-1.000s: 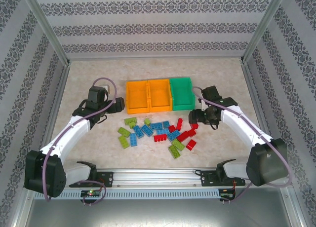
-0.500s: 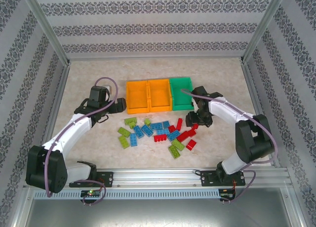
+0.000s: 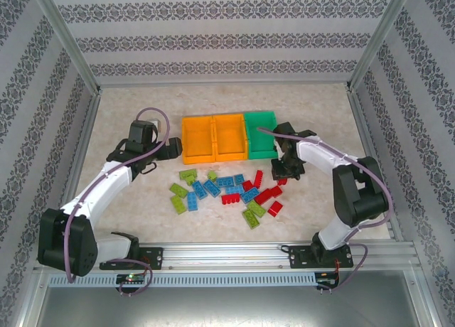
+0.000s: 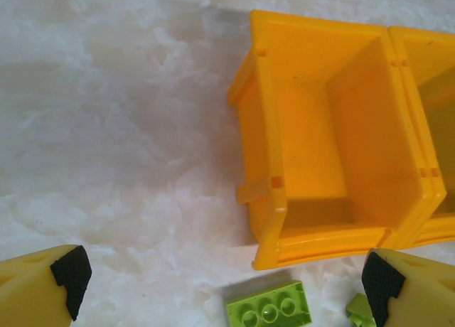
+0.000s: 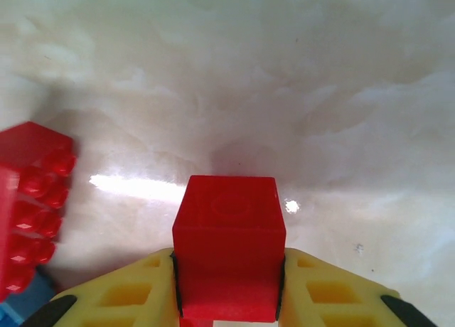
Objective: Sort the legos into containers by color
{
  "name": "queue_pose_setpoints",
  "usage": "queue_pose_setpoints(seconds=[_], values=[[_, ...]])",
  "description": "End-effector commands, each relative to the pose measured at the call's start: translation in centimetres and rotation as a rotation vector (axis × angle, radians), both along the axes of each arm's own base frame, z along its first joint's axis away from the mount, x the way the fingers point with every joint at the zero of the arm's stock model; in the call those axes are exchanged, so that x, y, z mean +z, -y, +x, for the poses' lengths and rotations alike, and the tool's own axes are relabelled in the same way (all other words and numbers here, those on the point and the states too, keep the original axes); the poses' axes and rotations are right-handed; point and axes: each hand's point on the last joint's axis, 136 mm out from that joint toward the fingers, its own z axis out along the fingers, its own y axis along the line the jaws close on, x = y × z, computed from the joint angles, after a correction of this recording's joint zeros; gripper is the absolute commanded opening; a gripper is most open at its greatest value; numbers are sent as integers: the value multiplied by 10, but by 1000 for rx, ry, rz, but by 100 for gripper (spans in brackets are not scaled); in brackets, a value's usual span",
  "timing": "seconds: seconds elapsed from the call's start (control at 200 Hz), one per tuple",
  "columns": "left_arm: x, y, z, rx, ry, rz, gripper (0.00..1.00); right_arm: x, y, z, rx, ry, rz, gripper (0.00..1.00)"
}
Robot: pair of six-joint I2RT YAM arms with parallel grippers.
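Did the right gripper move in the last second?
Yes. In the top view the right gripper has come down near the green bin's near-right corner, and it has closed on a red brick.

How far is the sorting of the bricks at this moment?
Done: nothing visible; the orange bins and the green bin look empty. In hand: the right tool is shut on a red brick; the left tool hangs open near a green brick. Left: the pile of bricks on the table.
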Motion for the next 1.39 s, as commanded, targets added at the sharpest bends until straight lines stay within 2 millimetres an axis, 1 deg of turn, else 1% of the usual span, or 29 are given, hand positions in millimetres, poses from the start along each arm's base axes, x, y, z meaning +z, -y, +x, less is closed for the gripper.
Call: queue_pose_setpoints(seconds=[0.0,0.06,0.15,0.195,0.24,0.275,0.39,0.48,0.604,0.709,0.799,0.909,1.014,1.114,1.179,1.279,1.389], values=[[11,19,2,-47,6,21,100,49,-9,28,-51,153,80,30],[15,30,2,-81,17,46,100,69,-14,43,-86,209,143,29],[19,55,0,-158,23,78,99,93,-24,66,-131,283,237,29],[20,66,-2,-197,26,100,100,101,-28,77,-154,303,275,30],[20,79,-4,-236,27,116,100,104,-31,87,-179,310,302,30],[20,88,-6,-265,26,124,100,104,-34,95,-196,304,317,30],[16,128,-13,-384,10,140,100,98,-40,117,-233,279,325,30],[11,158,-20,-461,-17,131,99,89,-40,130,-259,257,301,30],[0,200,-28,-568,-59,83,94,70,-37,142,-281,210,250,33],[-9,231,-35,-660,-109,66,89,57,-35,148,-294,179,215,40],[-18,252,-40,-717,-158,64,85,50,-35,150,-303,164,203,44],[-23,275,-44,-766,-190,45,82,50,-35,151,-316,161,208,55],[-30,293,-50,-809,-221,55,82,65,-36,150,-323,190,233,63],[-37,306,-56,-849,-255,74,81,83,-32,142,-334,231,249,68],[-41,312,-60,-866,-277,86,81,94,-25,134,-349,262,251,69],[-51,316,-65,-876,-320,104,79,101,-3,117,-401,295,238,71],[-58,319,-67,-872,-357,113,77,95,27,93,-480,289,231,72]])
